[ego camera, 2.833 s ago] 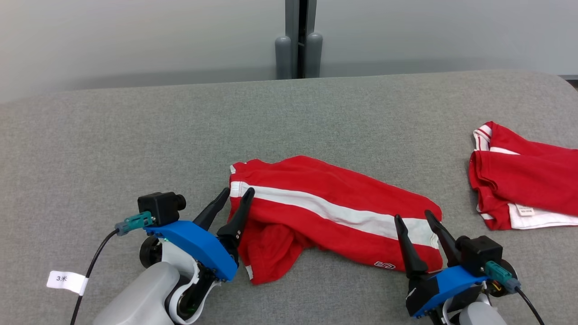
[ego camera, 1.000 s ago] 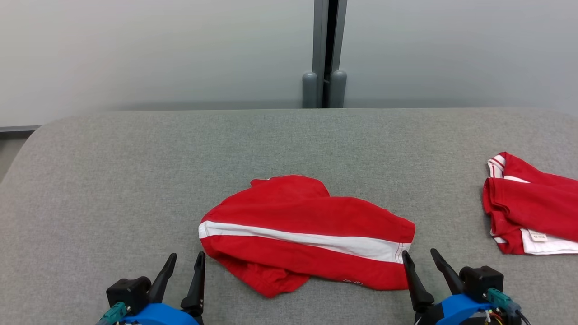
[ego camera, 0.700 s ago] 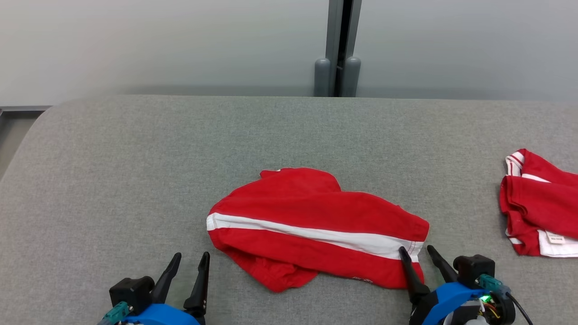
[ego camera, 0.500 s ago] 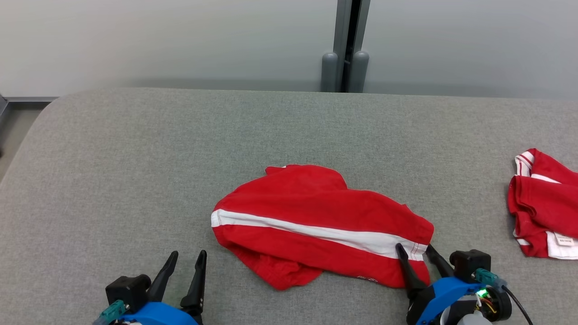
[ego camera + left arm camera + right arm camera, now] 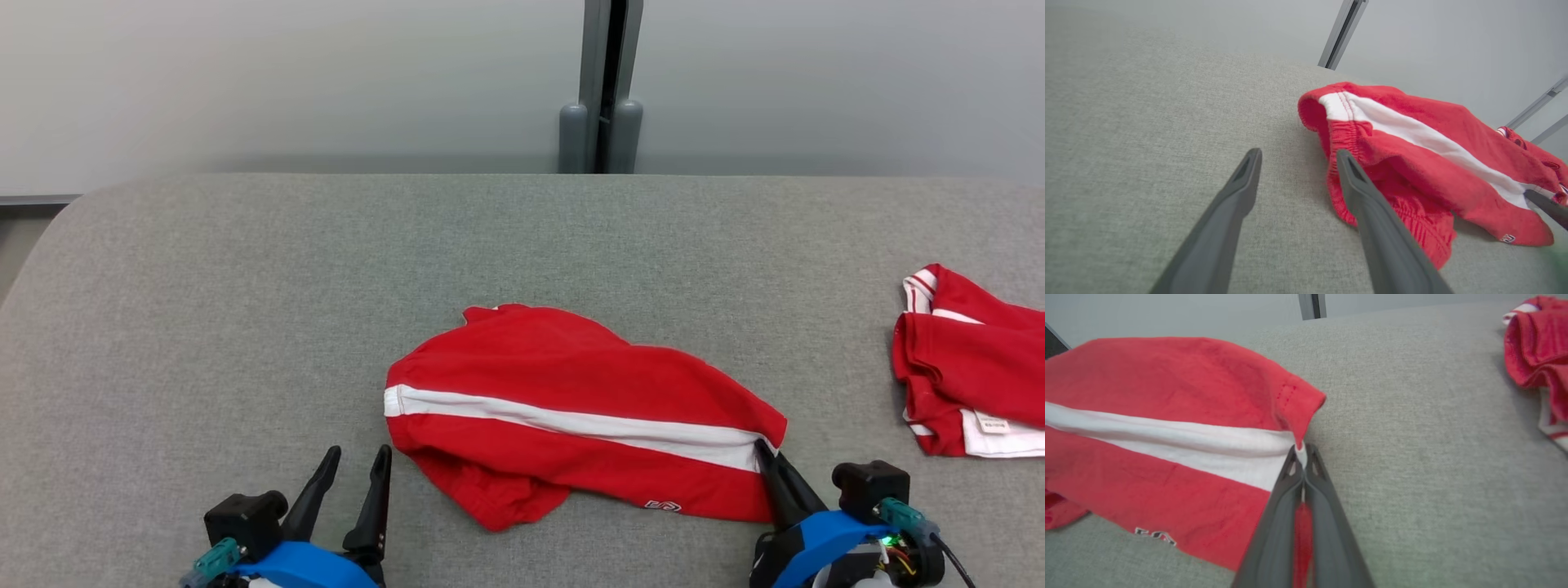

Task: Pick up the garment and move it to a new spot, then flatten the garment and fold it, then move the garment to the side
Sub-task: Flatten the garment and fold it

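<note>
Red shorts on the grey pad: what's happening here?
The right gripper is shut on the hem corner of the red shorts, at the end of their white stripe. The left gripper is open beside the elastic waistband end, gripping nothing. The shorts lie bunched, not flattened, on the grey pad. A second red garment sits off to the right.
</note>
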{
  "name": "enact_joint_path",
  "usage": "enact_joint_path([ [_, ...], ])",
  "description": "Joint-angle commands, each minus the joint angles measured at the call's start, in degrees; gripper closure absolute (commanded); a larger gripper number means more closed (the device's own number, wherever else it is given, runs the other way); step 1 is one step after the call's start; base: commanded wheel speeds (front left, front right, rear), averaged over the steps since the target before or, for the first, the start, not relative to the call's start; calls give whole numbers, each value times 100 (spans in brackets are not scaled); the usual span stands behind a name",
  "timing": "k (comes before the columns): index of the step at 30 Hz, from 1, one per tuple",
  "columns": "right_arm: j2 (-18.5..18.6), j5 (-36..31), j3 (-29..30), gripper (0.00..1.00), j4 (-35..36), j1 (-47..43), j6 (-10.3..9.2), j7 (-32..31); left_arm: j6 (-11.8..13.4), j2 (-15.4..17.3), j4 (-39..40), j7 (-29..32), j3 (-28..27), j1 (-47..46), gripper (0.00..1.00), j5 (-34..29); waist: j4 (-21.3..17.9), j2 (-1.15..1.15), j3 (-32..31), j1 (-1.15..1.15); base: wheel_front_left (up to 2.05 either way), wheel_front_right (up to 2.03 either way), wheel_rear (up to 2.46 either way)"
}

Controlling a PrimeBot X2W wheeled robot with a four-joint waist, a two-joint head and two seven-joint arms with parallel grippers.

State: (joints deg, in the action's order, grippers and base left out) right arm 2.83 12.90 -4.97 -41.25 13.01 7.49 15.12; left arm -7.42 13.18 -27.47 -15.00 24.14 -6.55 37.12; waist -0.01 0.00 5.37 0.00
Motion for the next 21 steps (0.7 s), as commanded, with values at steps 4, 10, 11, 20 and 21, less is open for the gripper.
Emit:
enact_joint_path([
  [4, 16, -136, 201, 100, 429, -235, 0, 1, -11, 45, 274, -25, 297, -123, 0, 252, -126, 0, -56, 0, 0, 0, 0],
  [10, 17, -226, 205, 100, 661, -341, 0, 1, -11, 265, 434, -25, 807, -398, 0, 749, -247, 0, -41, 0, 0, 0, 0],
  [11, 17, -226, 205, 100, 661, -341, 0, 1, -11, 265, 434, -25, 807, -398, 0, 749, -247, 0, -41, 0, 0, 0, 0],
  [20, 16, -126, 8, 100, 712, -317, 0, 1, -11, 712, 162, -24, 1694, -1093, 0, 1643, -340, 0, 42, 0, 0, 0, 0],
  [21, 17, -115, -5, 100, 712, -315, 0, 1, -11, 740, 81, -24, 1760, -1150, 0, 1729, -348, 0, 51, 0, 0, 0, 0],
])
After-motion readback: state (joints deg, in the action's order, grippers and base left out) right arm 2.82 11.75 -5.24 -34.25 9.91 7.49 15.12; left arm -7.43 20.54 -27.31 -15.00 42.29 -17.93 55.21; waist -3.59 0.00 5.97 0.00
